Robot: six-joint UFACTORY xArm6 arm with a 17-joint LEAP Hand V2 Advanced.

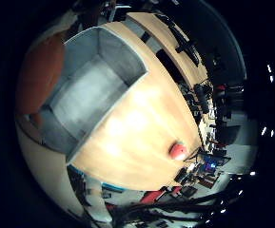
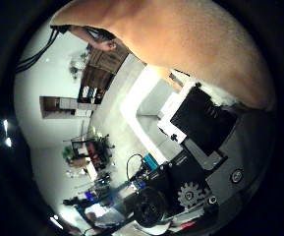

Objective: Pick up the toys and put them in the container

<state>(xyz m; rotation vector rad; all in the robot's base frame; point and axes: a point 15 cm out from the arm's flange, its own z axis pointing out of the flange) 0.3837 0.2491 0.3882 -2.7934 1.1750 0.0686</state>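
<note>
A large orange-tan soft toy [image 2: 171, 39] fills much of the right thumb side palm view, close against the palm. My right hand [image 2: 205, 128] shows there as black and white finger parts curled against the toy's edge. In the right little finger side palm view the same orange toy [image 1: 37, 76] sits at the picture's edge, over one side of an open grey container [image 1: 108, 47] that stands on a light wooden table [image 1: 137, 123]. A small red toy [image 1: 178, 150] lies on the table, away from the container.
Dark desks, chairs and equipment [image 1: 208, 104] stand beyond the table's edge. A white ceiling with a light strip [image 2: 142, 93] and shelves show in the right thumb side palm view.
</note>
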